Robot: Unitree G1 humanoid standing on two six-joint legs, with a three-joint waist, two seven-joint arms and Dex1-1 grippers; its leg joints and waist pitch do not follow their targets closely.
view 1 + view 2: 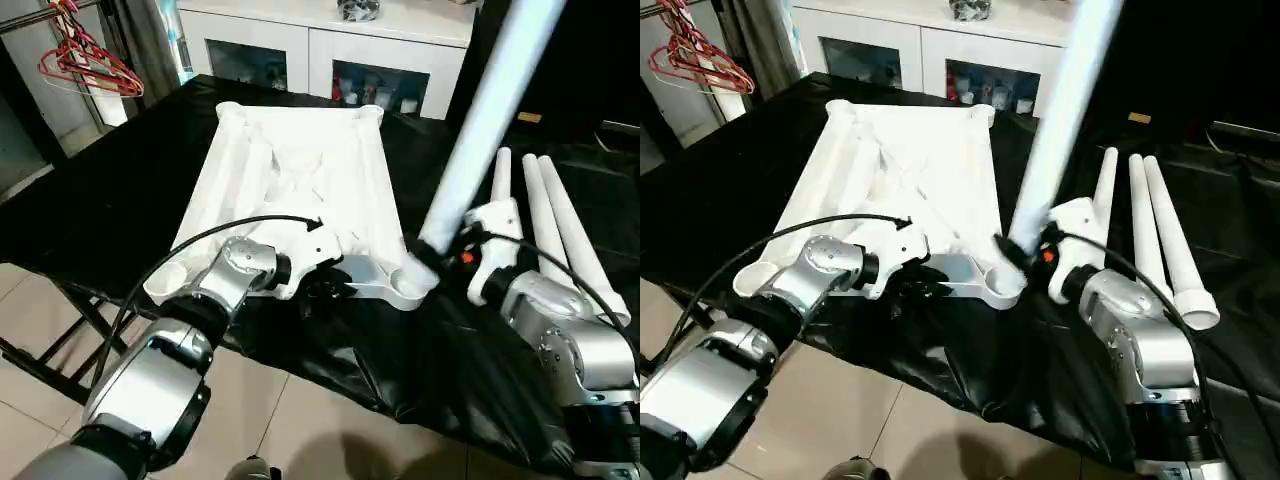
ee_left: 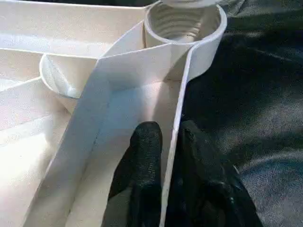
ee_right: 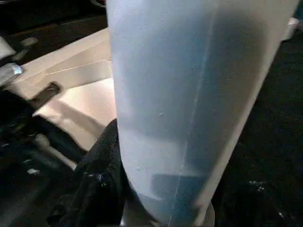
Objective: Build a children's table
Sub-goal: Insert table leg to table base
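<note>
White plastic table top (image 1: 300, 190) is lying upside down on a black sheet (image 1: 120, 200) covering the work surface, its ribbed underside facing up and round sockets showing at the corners. One leg (image 1: 490, 110) is standing tilted, its lower end at the near right corner socket (image 2: 182, 23), and is rising up and out past the frame's top edge. The right gripper (image 1: 440, 255) is clasping this leg near its base, black fingers (image 3: 94, 189) pressing against the tube. Three more legs (image 1: 545, 215) are lying side by side on the sheet just right of the top, next to the right arm. The left gripper (image 2: 165, 156) is pinching the thin near edge wall of the top, one finger inside the rim and one outside, a little way from the near right socket. A white cabinet (image 1: 320, 50) with glass doors is standing behind the work surface. Red hangers (image 1: 85, 60) are hanging at the far left.
</note>
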